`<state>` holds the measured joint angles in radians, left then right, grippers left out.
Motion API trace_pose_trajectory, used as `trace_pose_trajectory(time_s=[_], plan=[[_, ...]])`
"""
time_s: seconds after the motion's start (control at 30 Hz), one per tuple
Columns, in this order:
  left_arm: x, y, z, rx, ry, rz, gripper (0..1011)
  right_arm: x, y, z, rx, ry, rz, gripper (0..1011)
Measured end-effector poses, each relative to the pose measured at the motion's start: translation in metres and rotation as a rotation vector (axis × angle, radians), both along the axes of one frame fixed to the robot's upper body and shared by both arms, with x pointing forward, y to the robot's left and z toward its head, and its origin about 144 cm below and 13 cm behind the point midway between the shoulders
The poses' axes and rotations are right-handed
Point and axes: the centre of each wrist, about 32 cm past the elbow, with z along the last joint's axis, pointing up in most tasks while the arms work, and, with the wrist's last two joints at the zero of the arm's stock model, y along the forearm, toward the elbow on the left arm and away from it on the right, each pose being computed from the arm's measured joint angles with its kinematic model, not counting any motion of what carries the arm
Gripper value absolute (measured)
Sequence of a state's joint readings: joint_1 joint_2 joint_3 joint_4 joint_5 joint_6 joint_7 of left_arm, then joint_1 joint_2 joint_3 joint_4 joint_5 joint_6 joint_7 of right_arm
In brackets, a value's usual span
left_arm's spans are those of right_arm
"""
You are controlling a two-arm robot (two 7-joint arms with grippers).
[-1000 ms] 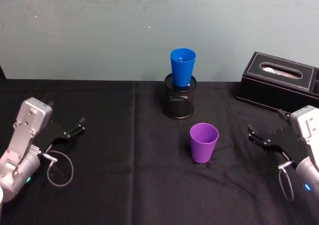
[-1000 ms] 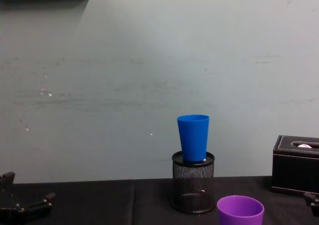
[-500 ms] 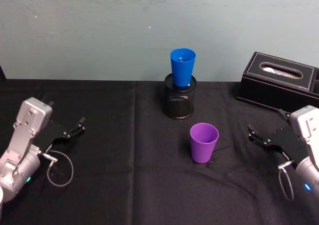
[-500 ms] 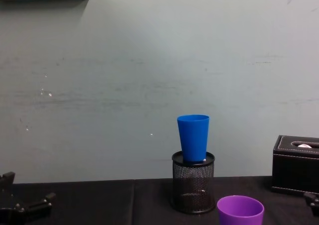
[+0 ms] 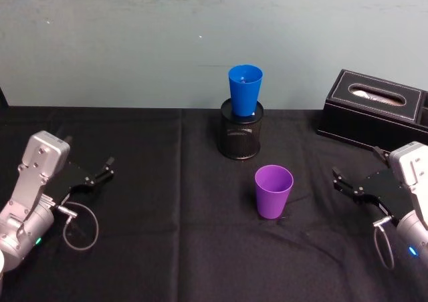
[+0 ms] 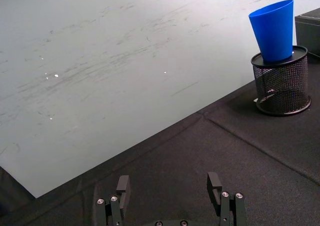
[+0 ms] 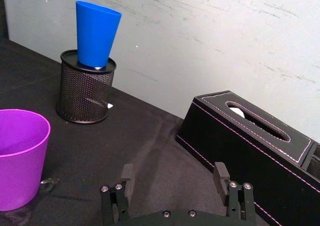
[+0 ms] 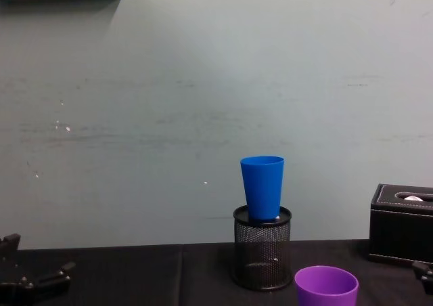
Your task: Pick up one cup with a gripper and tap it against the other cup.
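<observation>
Two cups stand upright on my black worktop (image 5: pixel 167 248), neither one held.

Left wrist view: my left tool (image 6: pixel 168 180) is spread wide with nothing between its fingers, low over the worktop; beyond it the blue cup (image 6: pixel 274 30) sits on an upturned black mesh pen holder (image 6: pixel 281 86). Right wrist view: my right tool (image 7: pixel 174 171) is likewise spread and empty, the purple cup (image 7: pixel 20 156) near it on the worktop, a black tissue box (image 7: pixel 240 151) just beyond. Head view: the purple cup stands in front of the holder, apart from it, my tools well off at either side. Chest view: the blue cup rises above the holder; the purple cup's rim shows lower, to the right.
</observation>
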<state>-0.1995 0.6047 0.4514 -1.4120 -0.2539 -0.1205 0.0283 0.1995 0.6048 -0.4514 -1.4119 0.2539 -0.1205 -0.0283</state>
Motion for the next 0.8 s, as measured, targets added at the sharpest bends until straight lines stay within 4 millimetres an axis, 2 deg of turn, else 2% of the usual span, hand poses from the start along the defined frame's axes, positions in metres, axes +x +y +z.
trace_pose_trajectory(time_s=[0.8], plan=[[0.0,0.0,0.0,0.0,0.0,0.0,1011,0.0,0.0,0.0,0.0,0.0,0.0,1002]])
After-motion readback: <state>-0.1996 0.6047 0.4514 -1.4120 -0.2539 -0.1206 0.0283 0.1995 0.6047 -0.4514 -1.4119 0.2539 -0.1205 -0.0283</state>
